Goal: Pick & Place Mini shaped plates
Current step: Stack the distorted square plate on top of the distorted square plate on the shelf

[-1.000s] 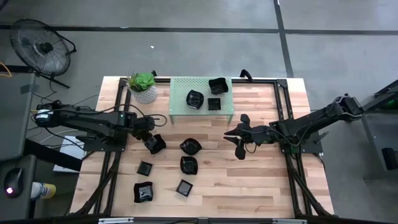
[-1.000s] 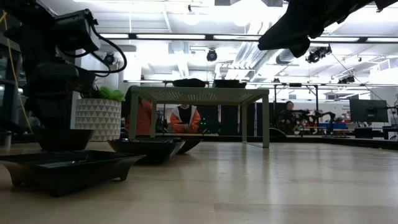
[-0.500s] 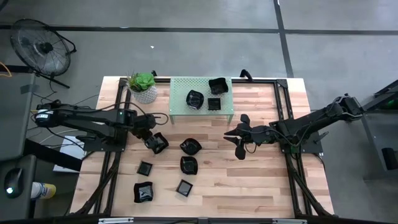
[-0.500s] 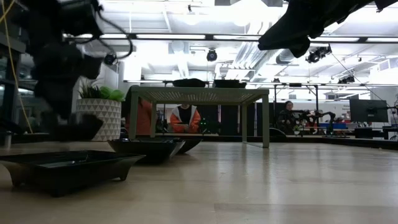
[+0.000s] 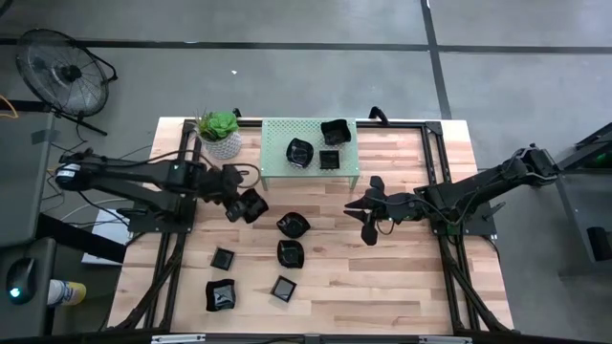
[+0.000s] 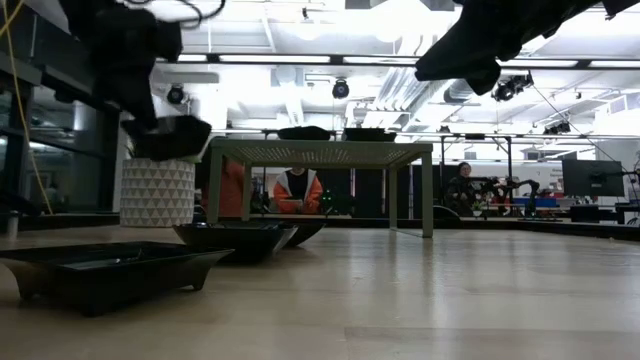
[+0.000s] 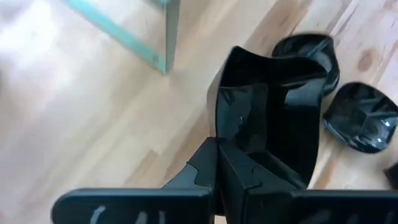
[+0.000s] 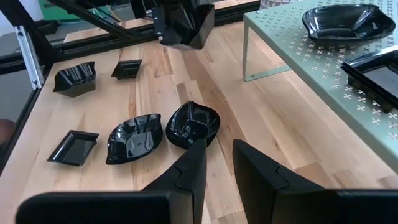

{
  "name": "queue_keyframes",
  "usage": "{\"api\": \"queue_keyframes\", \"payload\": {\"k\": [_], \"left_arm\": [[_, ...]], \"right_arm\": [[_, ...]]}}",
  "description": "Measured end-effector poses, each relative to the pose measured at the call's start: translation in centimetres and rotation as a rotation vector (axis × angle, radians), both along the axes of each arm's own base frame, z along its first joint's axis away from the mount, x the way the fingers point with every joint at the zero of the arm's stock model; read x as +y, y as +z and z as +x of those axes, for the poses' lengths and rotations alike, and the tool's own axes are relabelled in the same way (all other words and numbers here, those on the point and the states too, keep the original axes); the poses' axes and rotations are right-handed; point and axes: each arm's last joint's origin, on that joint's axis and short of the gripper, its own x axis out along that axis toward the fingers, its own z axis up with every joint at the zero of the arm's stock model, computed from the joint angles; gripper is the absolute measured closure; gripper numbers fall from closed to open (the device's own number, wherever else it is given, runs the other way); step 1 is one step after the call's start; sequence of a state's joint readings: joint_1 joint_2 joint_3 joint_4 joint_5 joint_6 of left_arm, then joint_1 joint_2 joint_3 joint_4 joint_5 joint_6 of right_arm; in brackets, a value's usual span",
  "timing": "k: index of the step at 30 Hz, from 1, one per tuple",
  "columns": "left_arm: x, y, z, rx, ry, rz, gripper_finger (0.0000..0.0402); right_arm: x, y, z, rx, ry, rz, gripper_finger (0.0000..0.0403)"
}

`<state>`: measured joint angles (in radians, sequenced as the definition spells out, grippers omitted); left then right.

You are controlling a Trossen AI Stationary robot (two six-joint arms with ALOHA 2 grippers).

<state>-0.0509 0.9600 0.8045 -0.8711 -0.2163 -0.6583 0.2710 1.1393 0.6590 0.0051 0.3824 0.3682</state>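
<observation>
Table (image 5: 402, 277): five plates (image 5: 291, 252), plant (image 5: 221, 133), perhaps rack (image 5: 309, 148).

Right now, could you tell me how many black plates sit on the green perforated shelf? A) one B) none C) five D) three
D: the high view shows three black plates on the green perforated shelf, while the left claw holds another plate short of it.
</observation>
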Motion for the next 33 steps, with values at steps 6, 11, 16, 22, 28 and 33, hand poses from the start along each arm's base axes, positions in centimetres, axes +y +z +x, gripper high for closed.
{"api": "queue_keyframes", "payload": {"k": [6, 11, 16, 22, 28, 33], "left_arm": [[-2.2, 1.4, 0.7, -0.161, -0.005, 0.240, 0.0401], [-4.3, 2.5, 1.5, -0.328, 0.035, 0.443, 0.0401], [-5.9, 3.1, 2.4, -0.422, 0.114, 0.646, 0.0401], [-7.4, 2.7, 4.7, -0.440, 0.194, 0.822, 0.0401], [-8.4, 1.1, 7.3, -0.387, 0.271, 0.956, 0.0401], [-8.5, -0.2, 9.2, -0.364, 0.310, 0.992, 0.0401]], "right_arm": [[-0.2, 0.2, 0.1, -0.045, -0.117, 0.031, 0.0329], [1.1, 0.1, 1.1, -0.125, -0.158, -0.041, 0.0329], [2.6, -0.7, 2.4, -0.216, -0.289, -0.150, 0.0329], [3.6, -2.4, 4.2, -0.299, -0.442, -0.216, 0.0329], [4.1, -3.2, 5.6, -0.394, -0.474, -0.256, 0.0329], [4.2, -3.3, 6.1, -0.481, -0.475, -0.258, 0.0329]]}}
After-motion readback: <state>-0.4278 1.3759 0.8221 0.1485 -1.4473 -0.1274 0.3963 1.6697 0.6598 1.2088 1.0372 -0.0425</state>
